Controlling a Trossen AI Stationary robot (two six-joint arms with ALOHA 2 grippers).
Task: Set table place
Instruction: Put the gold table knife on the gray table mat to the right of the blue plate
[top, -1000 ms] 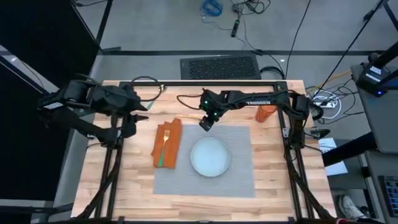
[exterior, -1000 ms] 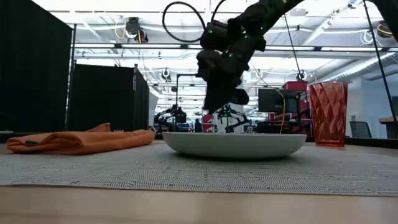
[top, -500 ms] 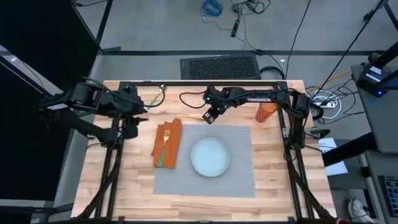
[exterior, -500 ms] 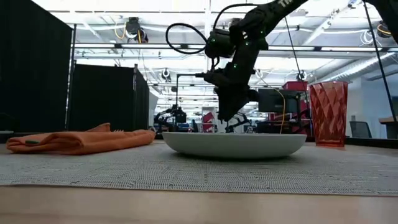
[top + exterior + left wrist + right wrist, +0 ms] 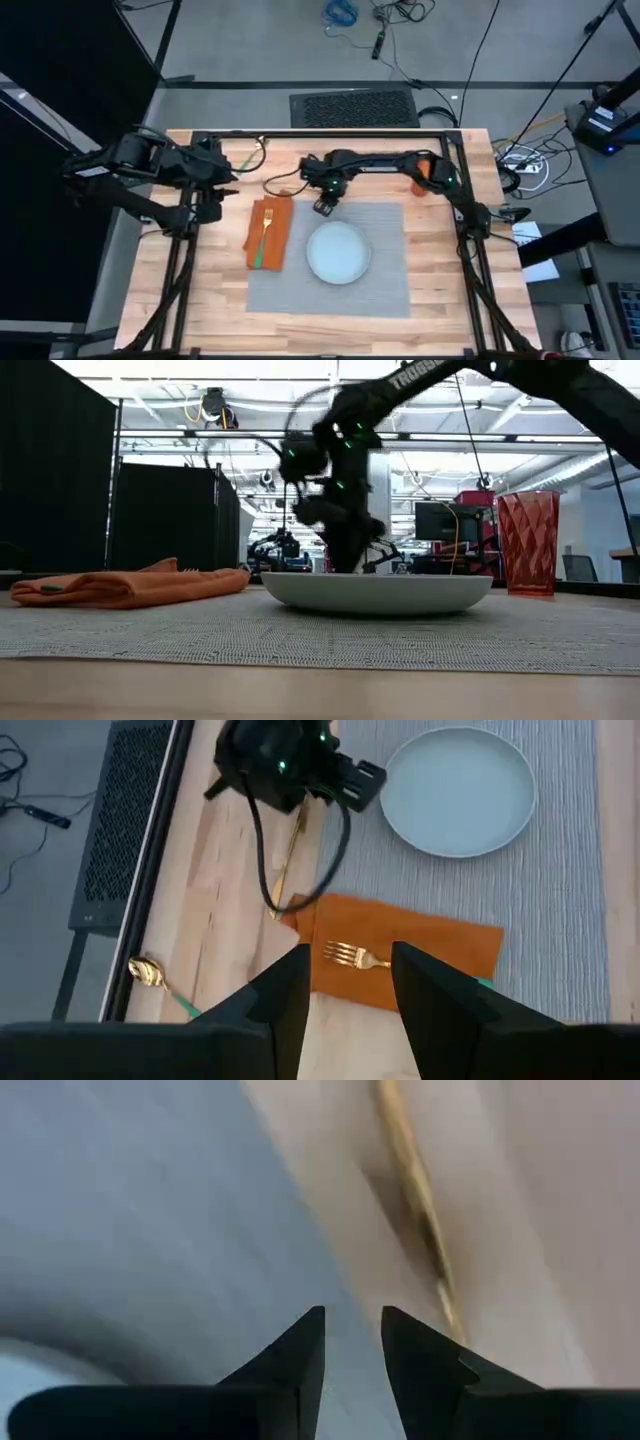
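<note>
Because a gold utensil (image 5: 288, 855) lies on the bare table (image 5: 200, 300) just beyond the placemat's far edge, the right gripper (image 5: 322, 203) hangs low over it, fingers slightly parted and holding nothing, apparently lining up a pick. The left gripper (image 5: 207, 205) waits at the table's left side, parted and empty. Woven grey placemat (image 5: 385, 285) sits mid-table carrying 1 pale plate (image 5: 338, 251); an orange napkin (image 5: 275, 240) with a gold fork (image 5: 265, 228) overlaps its left edge.
</note>
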